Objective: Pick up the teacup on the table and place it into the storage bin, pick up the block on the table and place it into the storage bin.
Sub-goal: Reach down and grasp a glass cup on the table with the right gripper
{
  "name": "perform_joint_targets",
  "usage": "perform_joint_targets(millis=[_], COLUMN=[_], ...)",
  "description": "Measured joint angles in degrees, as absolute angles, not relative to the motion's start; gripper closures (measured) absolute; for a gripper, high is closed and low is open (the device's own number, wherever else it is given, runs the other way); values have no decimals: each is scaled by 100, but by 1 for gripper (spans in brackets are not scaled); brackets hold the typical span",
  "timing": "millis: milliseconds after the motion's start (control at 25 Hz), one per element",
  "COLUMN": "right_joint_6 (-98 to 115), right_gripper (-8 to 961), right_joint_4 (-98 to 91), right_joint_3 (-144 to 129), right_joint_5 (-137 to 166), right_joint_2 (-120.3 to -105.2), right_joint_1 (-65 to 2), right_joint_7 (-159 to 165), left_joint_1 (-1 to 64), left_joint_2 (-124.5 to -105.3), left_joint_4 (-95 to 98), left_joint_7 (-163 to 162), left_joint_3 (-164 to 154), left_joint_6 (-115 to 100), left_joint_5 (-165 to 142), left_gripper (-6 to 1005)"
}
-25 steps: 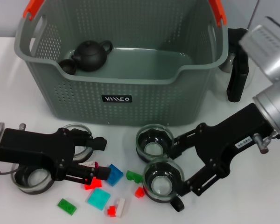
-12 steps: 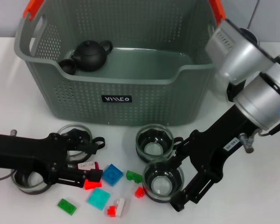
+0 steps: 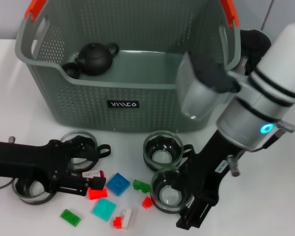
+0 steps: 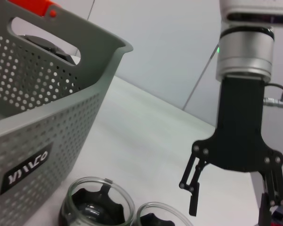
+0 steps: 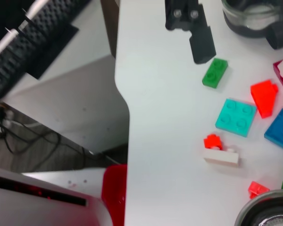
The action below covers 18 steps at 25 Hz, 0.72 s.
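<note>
Right gripper (image 3: 189,199) is over the rim of a clear glass teacup (image 3: 170,190), fingers spread. Left gripper (image 3: 97,169) sits spread over a red block (image 3: 95,193). Grey-green perforated bin (image 3: 137,93) stands behind.

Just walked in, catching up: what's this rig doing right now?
Both arms are low over the white table in front of the storage bin, which already holds a black teapot. The right gripper is over the rim of the nearest glass teacup, one finger above its opening, the other outside; a grip isn't confirmed. The left gripper sits by the scattered blocks, next to a red block, beside another glass cup. Four cups and the blocks are still on the table.
</note>
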<state>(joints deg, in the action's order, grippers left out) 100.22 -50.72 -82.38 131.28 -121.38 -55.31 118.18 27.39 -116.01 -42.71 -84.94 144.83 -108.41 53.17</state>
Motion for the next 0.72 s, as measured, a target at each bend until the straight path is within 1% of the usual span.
perform_joint_targets(millis=[720], right_joint_6=[8289], right_gripper=[20], right_joint_4=[-4975], right_joint_3=[-10069], right_joint_5=[12640], right_joint_2=[-12155], right_joint_1=[-5413], right_joint_7=[12010], left_joint_1=[2725], left_joint_2=[-11601], left_joint_4=[-4271], left_joint_7=[-8448], left_joint_3=[14441], left_joint_6=[-10661], left_joint_5=[5317], left_gripper=[170])
